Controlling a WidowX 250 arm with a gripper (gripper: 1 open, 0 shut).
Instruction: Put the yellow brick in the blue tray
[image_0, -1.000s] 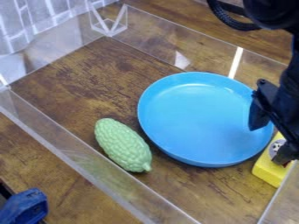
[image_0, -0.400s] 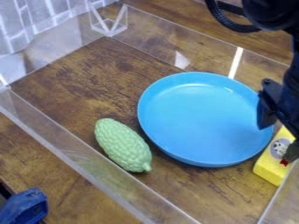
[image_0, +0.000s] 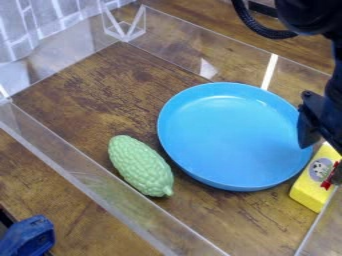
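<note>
Tray (image_0: 221, 135), bright blue, round and shallow with a raised rim, resting on the wooden desk (image_0: 94, 105) inside clear acrylic walls (image_0: 80, 180). Yellow brick (image_0: 318, 182) at the far right edge, just beside the tray's rim and outside it, lying flat on the desk, top label partly visible with a white picture and a touch of red, right part cut off by the frame edge. Black tool (image_0: 325, 150) hanging directly over the brick at the right border, pointing steeply downward, jaws spread wide and gripping nothing; one dark finger (image_0: 310, 125) overlapping the tray's right rim in this view, the other mostly out of frame. Contact between tool and brick not clear from this angle. Green bumpy gourd (image_0: 140, 165) lying on the desk to the left of the tray, near its rim but apart from it, long axis running diagonally. Blue plastic object (image_0: 24, 240) in the lower left corner, outside the acrylic wall.
</note>
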